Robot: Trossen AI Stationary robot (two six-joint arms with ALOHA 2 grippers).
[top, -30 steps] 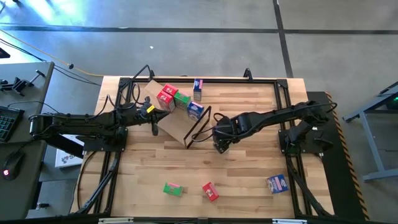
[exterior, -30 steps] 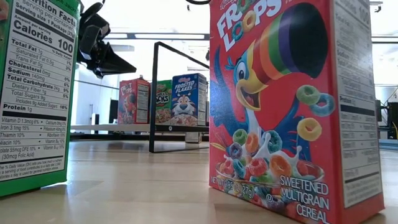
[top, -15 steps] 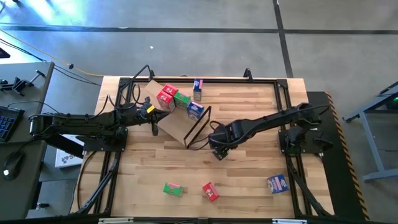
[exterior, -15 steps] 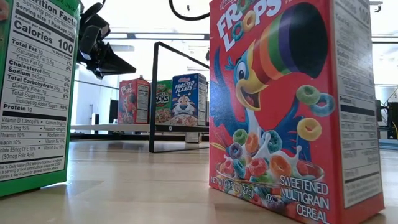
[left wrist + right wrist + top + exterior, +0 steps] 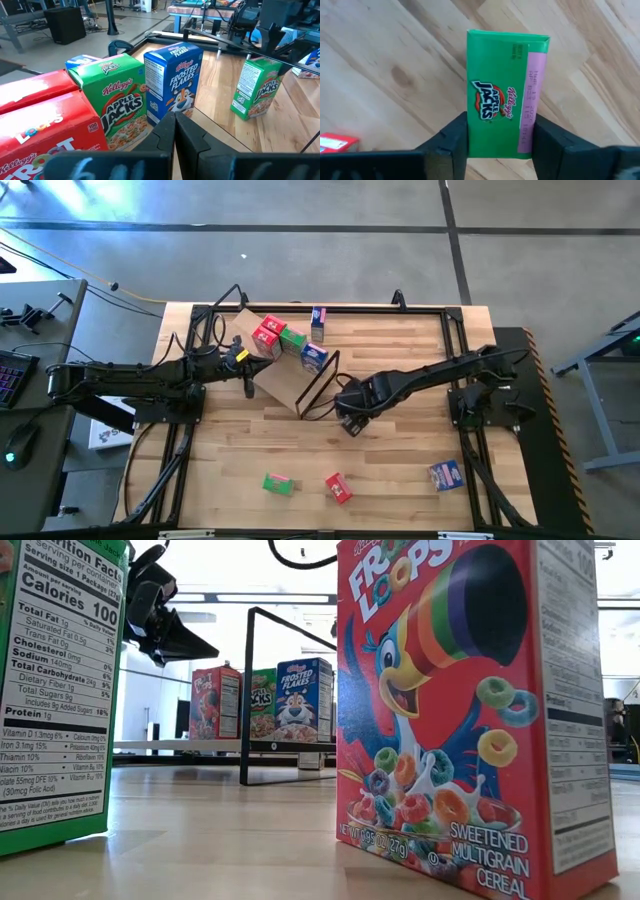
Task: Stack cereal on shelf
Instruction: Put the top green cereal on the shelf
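Just beside the shelf's [image 5: 283, 378] dark metal frame [image 5: 322, 385], my right tool [image 5: 350, 423] is down over a green Apple Jacks box [image 5: 506, 95]. Through the right wrist camera I see its top panel, green with the white and red logo and a pink date strip along one long edge. Its long axis runs straight out ahead of the tool, away from the wrist, and both dark fingers [image 5: 451, 140] press its long sides, so the tool is partly closed on the box.

On the tan plywood shelf stand two red Froot Loops boxes [image 5: 266, 333], another Apple Jacks box [image 5: 293, 337] and a blue Frosted Flakes box [image 5: 314, 357], upright in a row. My left tool [image 5: 250, 388] sits at the shelf's edge, fingers pressed together, holding nothing that I can see.
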